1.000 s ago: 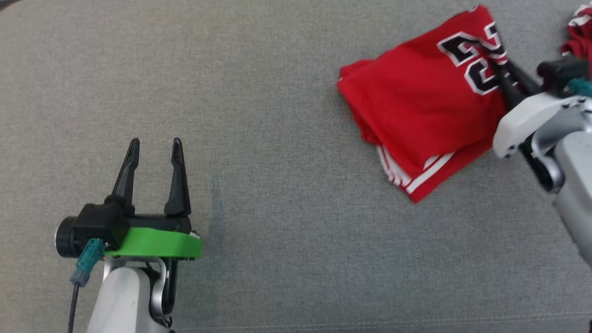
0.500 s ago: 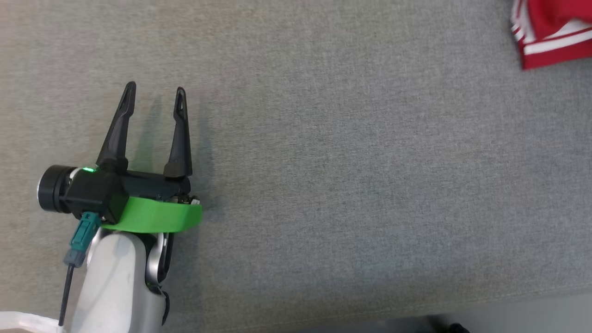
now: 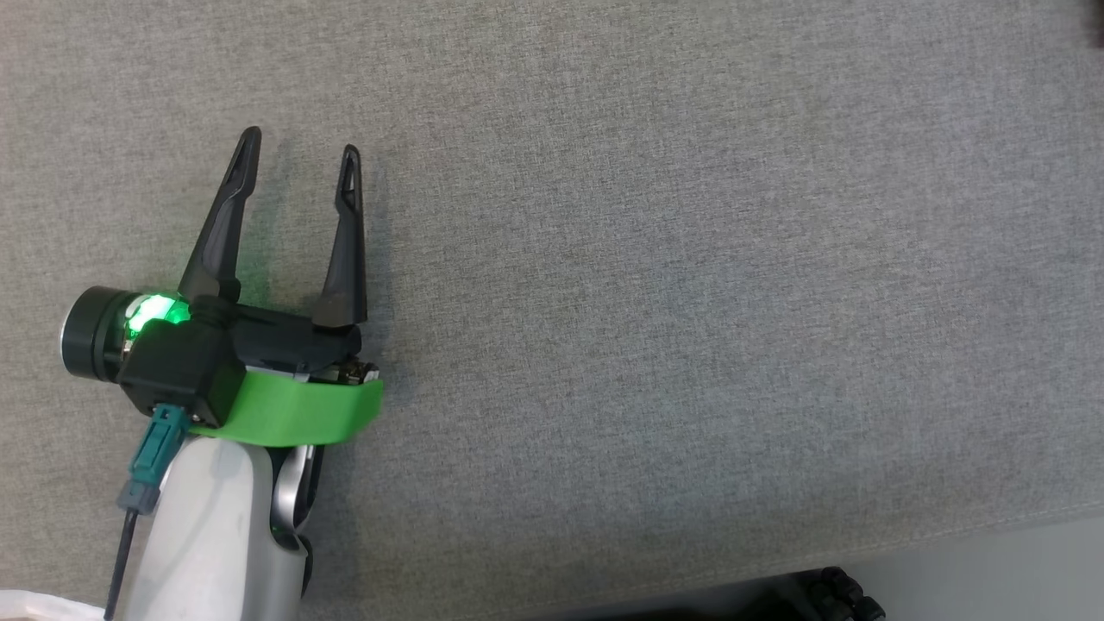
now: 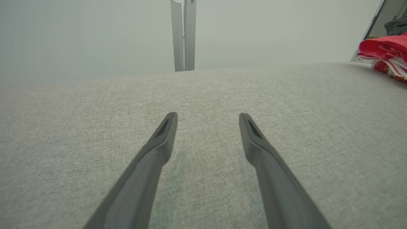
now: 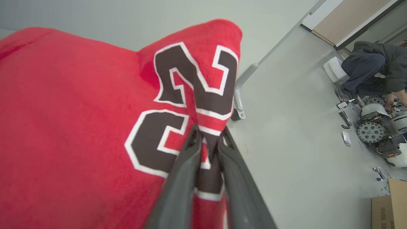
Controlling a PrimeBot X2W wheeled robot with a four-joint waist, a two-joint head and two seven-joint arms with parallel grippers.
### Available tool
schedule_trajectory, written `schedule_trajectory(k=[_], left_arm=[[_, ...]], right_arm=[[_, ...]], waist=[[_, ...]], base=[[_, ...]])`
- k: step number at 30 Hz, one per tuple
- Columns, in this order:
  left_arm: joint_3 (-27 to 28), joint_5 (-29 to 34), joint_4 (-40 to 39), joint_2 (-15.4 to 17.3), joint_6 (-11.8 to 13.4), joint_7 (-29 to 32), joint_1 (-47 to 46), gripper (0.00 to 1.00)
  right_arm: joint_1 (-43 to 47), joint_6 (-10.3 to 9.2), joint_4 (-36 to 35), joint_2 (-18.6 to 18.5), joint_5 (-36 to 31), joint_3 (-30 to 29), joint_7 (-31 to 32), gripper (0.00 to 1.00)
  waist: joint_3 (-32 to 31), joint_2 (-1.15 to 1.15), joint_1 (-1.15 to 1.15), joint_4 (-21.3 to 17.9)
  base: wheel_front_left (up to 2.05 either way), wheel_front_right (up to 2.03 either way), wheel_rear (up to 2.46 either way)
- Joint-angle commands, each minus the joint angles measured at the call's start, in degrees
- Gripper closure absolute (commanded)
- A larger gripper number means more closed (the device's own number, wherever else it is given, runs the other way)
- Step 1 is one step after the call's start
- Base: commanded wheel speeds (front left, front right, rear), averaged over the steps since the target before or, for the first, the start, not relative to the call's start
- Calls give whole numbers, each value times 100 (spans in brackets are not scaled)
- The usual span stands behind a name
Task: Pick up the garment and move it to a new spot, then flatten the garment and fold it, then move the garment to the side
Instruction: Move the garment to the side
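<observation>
The place looks like a robotics lab or workshop. On the pale, bare floor (image 5: 295, 152) a person (image 5: 375, 68) crouches over a low wheeled machine (image 5: 376, 132). Small parts and tools (image 5: 345, 122) lie strewn beside it, and a cardboard box (image 5: 389, 206) stands nearby. The desk (image 3: 690, 302) is covered in plain grey fabric.

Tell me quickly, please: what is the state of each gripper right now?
Left gripper: open, holding nothing.
Right gripper: opening, with the red jersey still between its fingers.
</observation>
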Motion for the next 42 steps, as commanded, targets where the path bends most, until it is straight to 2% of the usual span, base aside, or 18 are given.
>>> schedule_trajectory(k=[1, 10, 14, 19, 23, 31, 42], left_arm=[[-15, 34, -7, 44, -14, 2, 29, 0], [29, -139, 390, 44, 14, -12, 183, 0], [142, -246, 548, 48, 58, -18, 376, 0], [348, -313, 635, 59, 112, -18, 746, 0], [504, -372, 686, 92, 144, -16, 1044, 0], [585, -438, 826, 32, 147, -16, 1349, 0], [686, -521, 1135, -33, 79, -16, 1560, 0]], right_arm=[[-116, -10, 99, 68, -57, 57, -80, 0], [-292, -10, 470, 535, -437, 341, -1059, 0], [-92, -10, 376, 856, -516, 435, -1519, 0], [305, -10, 33, 1339, -590, 425, -1796, 0], [865, -10, -397, 1773, -691, 212, -1846, 0], [2395, -9, -1536, 2659, -1064, -646, -1849, 0], [4316, -9, -2646, 3631, -1500, -1171, -1848, 0]], waist=[[-4, 0, -1, 6], [-522, 0, -1, 47], [-1008, 0, -1, 63], [-1598, 0, -1, 58], [-2012, 0, -1, 52], [-2575, 0, -1, 142], [-3142, 0, -1, 284]], base=[[0, 0, 0], [0, 0, 0], [0, 0, 0], [0, 0, 0], [0, 0, 0], [0, 0, 0], [0, 0, 0]])
